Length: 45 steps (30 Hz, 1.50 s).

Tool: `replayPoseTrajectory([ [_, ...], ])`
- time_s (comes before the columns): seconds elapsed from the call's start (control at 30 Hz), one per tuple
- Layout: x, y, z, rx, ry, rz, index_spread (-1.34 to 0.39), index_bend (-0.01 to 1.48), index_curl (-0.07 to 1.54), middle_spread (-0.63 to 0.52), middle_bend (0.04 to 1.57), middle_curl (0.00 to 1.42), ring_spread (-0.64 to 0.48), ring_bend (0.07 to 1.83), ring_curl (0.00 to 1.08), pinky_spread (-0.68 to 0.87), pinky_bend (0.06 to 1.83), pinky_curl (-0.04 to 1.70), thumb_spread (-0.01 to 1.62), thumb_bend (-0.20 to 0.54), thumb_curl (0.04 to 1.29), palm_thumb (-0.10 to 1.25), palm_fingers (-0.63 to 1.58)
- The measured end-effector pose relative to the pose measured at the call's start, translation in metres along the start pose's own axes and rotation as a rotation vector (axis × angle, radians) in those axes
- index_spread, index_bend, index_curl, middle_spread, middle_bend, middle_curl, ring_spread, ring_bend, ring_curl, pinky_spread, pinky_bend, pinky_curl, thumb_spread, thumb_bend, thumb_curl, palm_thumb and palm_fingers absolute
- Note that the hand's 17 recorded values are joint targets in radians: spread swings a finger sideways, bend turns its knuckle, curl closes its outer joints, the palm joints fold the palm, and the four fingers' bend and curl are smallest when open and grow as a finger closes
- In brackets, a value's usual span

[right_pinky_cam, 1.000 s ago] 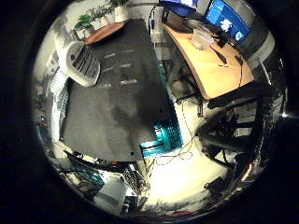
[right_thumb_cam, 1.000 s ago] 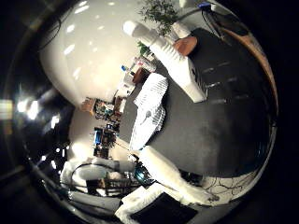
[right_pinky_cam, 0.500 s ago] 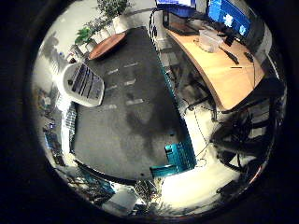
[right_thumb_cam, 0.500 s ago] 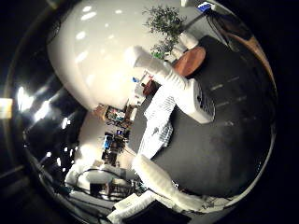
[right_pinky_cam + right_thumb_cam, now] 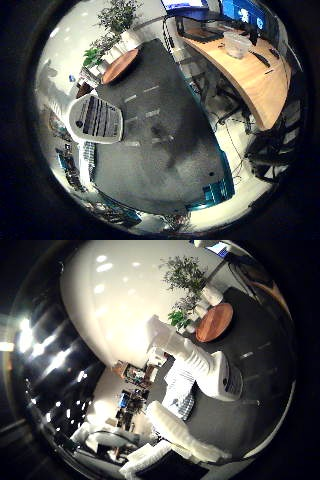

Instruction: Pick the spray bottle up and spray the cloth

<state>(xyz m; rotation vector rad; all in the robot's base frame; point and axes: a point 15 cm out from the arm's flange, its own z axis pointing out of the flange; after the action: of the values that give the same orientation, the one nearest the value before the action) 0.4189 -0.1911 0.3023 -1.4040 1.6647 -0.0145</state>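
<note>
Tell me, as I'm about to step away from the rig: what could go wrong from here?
The spray bottle is up high above the dark table; slipping from the hand, it would likely drop hard. The striped cloth lies beside the bottle on that table, so spray might miss it.

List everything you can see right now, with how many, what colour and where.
spray bottle: one, white, standing on the dark table
cloth: one, white with blue stripes, on the dark table beside the bottle
dark table: one, dark grey, below the palm
round table: one, reddish brown wood, beyond the dark table's far end
potted plants: a few, green, behind the round table
desk: one, light wood, curved, beside the dark table
plastic container: one, clear, on the desk
monitors: at least two, lit blue, at the back of the desk
robot hand: one, white, a finger showing beside the bottle
</note>
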Motion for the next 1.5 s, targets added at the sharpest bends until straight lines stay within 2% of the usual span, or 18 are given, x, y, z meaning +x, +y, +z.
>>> replayPoseTrajectory([
  [0.17,-0.019,0.005,0.019,-0.019,-0.072,0.007,-0.22,0.14,0.24,0.13,0.21,0.34,0.13,0.31,0.27,0.3,0.37,0.33,1.13,-0.02,0.27,0.45,0.04],
  [0.77,-0.055,0.001,0.065,-0.067,-0.161,0.002,-0.18,0.14,0.24,0.2,0.24,0.34,0.15,0.31,0.27,0.3,0.36,0.32,1.09,-0.022,0.27,0.47,0.05],
  [0.97,-0.067,0.003,0.086,-0.083,-0.203,0.008,-0.18,0.16,0.25,0.2,0.27,0.34,0.15,0.39,0.28,0.29,0.36,0.31,1.08,-0.017,0.28,0.51,0.2],
  [1.1,-0.071,0.003,0.094,-0.079,-0.224,0.021,-0.2,0.17,0.26,0.15,0.28,0.35,0.11,0.46,0.28,0.25,0.36,0.3,1.08,-0.017,0.3,0.57,0.32],
  [1.3,-0.076,-0.001,0.1,-0.055,-0.261,0.04,-0.25,0.18,0.28,-0.01,0.39,0.39,-0.07,0.73,0.34,0.03,0.42,0.28,1.09,-0.014,0.32,0.67,0.68],
  [1.5,-0.077,-0.003,0.101,-0.033,-0.28,0.064,-0.36,0.21,0.34,-0.17,0.53,0.47,-0.2,0.88,0.41,-0.34,0.74,0.34,1.09,-0.012,0.36,0.76,1.09],
])
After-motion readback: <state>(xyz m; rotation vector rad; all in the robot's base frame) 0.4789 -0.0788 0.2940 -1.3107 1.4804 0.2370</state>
